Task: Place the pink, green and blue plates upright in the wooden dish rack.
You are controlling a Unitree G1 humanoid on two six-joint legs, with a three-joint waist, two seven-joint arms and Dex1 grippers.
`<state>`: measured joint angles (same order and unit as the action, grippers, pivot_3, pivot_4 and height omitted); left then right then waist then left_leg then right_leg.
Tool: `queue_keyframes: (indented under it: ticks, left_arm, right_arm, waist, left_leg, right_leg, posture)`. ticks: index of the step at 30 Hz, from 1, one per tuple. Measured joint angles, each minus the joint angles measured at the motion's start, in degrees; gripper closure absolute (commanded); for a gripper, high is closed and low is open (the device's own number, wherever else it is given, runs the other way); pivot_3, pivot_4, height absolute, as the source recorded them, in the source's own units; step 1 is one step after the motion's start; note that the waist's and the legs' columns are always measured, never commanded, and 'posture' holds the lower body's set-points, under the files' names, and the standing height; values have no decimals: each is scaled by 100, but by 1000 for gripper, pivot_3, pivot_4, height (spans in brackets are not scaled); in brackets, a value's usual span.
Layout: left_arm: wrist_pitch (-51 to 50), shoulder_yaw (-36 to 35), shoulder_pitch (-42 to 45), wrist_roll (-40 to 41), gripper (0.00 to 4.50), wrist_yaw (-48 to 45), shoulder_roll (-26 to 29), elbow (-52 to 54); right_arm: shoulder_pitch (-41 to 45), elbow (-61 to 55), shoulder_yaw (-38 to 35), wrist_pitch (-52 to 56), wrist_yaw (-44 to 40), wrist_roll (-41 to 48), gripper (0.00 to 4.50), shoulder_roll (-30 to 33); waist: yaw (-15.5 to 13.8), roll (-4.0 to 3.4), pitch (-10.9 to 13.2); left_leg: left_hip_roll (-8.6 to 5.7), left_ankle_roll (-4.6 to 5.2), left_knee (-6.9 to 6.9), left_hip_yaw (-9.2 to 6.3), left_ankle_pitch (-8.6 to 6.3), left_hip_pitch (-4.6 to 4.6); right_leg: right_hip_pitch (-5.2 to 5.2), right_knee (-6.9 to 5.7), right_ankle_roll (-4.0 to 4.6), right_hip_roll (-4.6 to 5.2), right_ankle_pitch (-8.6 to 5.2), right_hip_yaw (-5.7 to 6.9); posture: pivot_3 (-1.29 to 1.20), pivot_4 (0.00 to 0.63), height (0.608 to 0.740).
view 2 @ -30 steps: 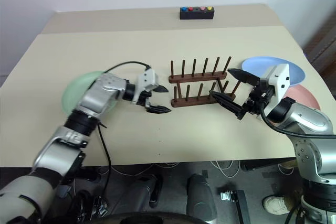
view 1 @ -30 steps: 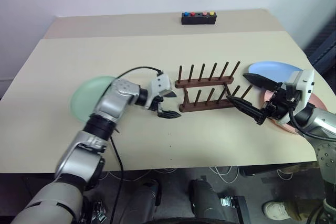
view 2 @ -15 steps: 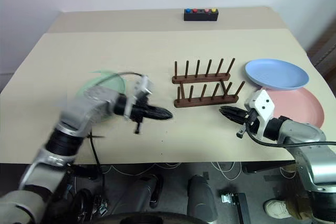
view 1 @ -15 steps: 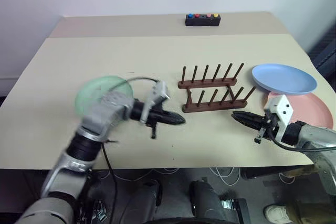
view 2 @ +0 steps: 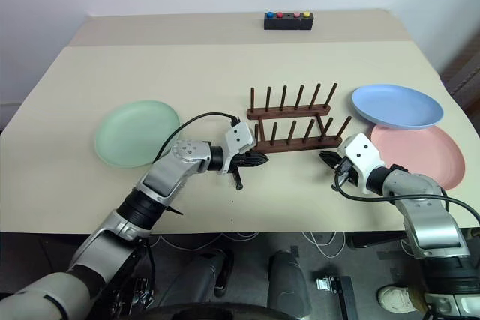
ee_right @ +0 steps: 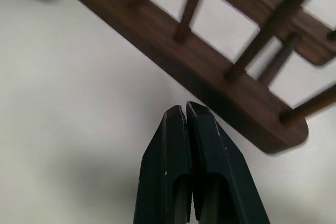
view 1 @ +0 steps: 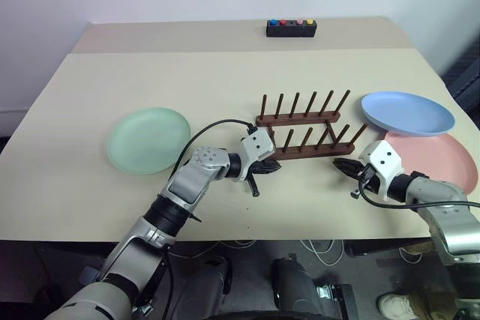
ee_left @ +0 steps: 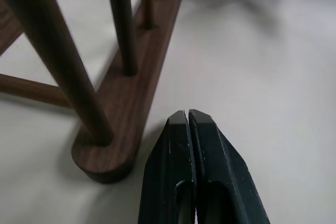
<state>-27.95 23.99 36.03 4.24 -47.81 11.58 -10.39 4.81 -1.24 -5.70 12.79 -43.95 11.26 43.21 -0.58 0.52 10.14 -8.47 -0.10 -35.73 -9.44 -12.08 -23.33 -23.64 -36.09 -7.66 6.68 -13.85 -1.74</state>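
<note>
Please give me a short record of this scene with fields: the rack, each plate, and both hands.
rack: wooden dish rack, holds no plates
green plate: flat on table, left of rack
blue plate: right of rack, edge over pink plate
pink plate: flat on table
left hand: shut, holding nothing, by rack's left end
right hand: shut, holding nothing, by rack's right end

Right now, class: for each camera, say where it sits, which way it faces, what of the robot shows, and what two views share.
Head stereo pair: high, looking forward and down on the table, rack, three plates; both arms show.
Left wrist: low by the rack's end, along the shut left gripper.
Right wrist: low by the rack's other end, along the shut right gripper.
Shared: the wrist views both show the rack.
</note>
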Motion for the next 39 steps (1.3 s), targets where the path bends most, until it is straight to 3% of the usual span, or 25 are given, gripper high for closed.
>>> queue_keyframes:
  ticks: [9,23,31,36,37,39]
  left_arm:
    - [384,-43,383,-225,4453,217,-137,-751]
    - [2064,-633,1857,-294,4453,113,-241,-3634]
    - [2391,-749,1920,-402,4453,57,-282,-4188]
    - [2364,-896,2033,-402,4453,-80,-280,-4228]
    - [2182,-965,2028,-312,4494,-236,-260,-4116]
    - [1593,-1136,1836,86,3962,-782,-177,-3410]
  right_arm:
    - [822,846,364,-313,270,-427,4428,-421]
    - [2277,2770,777,-1388,339,-1047,4428,-667]
    - [2619,3459,860,-1838,465,-1307,4428,-749]
    - [2492,3126,848,-1748,244,-1176,4428,-790]
    - [2388,2882,831,-1654,130,-1053,4206,-790]
    - [2054,2194,672,-1227,-175,-613,3580,-766]
  waist:
    - [4,-2,-1]
    - [54,-1,0]
    - [146,-1,0]
    - [155,-1,0]
    - [157,-1,0]
    - [161,-2,0]
  left_leg:
    - [0,0,-6,-1,0,0]
    - [-2,-8,-8,-2,4,-2]
    - [-2,-7,-7,-6,4,-2]
    - [-2,-7,-7,-9,4,-4]
    - [-2,-6,-8,-11,4,-6]
    - [-2,-2,-9,-12,1,-12]
  right_leg:
    - [1,-3,-1,-2,0,2]
    - [-1,-4,-6,-3,3,5]
    - [-3,-8,-7,-5,3,6]
    - [-4,-8,-8,-6,3,6]
    - [-5,-8,-8,-6,3,8]
    - [-8,-8,-11,-5,2,8]
  posture:
    - [0,150,740]
    - [0,150,740]
    - [0,150,740]
    - [0,150,740]
    - [0,150,740]
    - [0,150,740]
